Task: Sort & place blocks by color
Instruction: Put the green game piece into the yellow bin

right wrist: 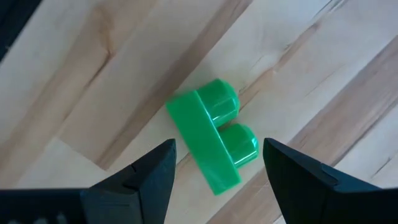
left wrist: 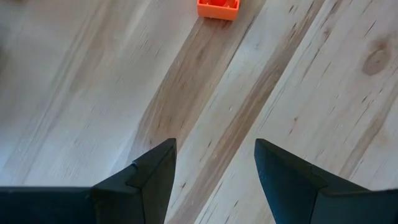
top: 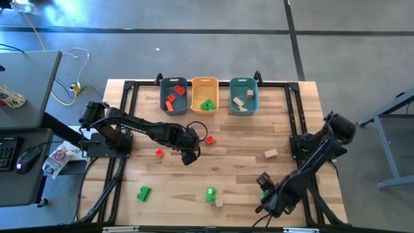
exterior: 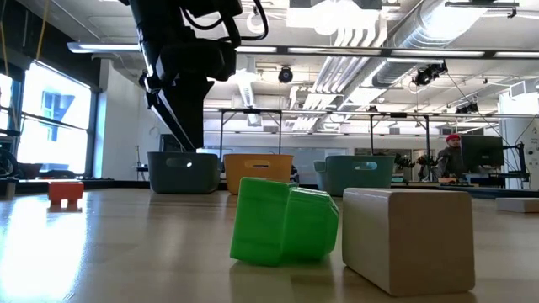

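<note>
With its fingers spread and empty, the right gripper hung over a green block lying on the table near the front edge, probably light, hard, slick plastic best pinched across its flat sides.

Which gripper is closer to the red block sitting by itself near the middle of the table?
Left. The left gripper hovers right beside the red block; the right gripper is far off near the table's front edge.
</note>
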